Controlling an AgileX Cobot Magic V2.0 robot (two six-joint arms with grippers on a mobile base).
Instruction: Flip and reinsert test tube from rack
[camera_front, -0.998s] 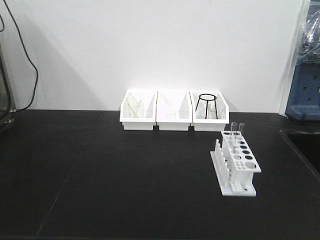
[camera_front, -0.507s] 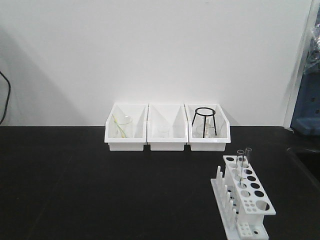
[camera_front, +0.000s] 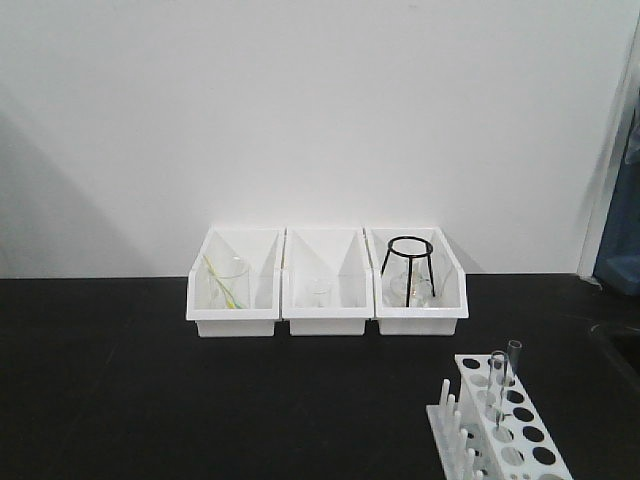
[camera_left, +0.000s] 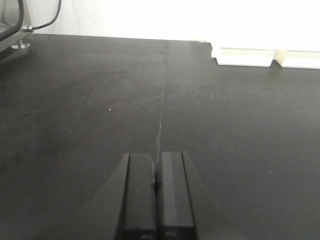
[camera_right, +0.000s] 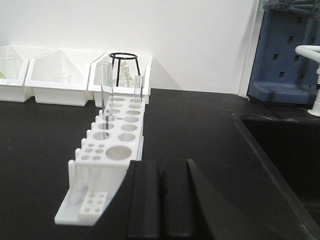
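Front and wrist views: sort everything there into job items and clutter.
For the job:
- rack
- tubes, both standing in the rack; either could be the one to flip
- left gripper and right gripper, both closed and empty

Just lying about:
- bins
- tripod
- beaker
- sink

We note three bins (camera_front: 326, 325) in a row at the rear of the surface (camera_front: 150, 400). The rack (camera_front: 510, 428) stands before them, rightward, with two test tubes (camera_front: 497, 375) in its far holes.
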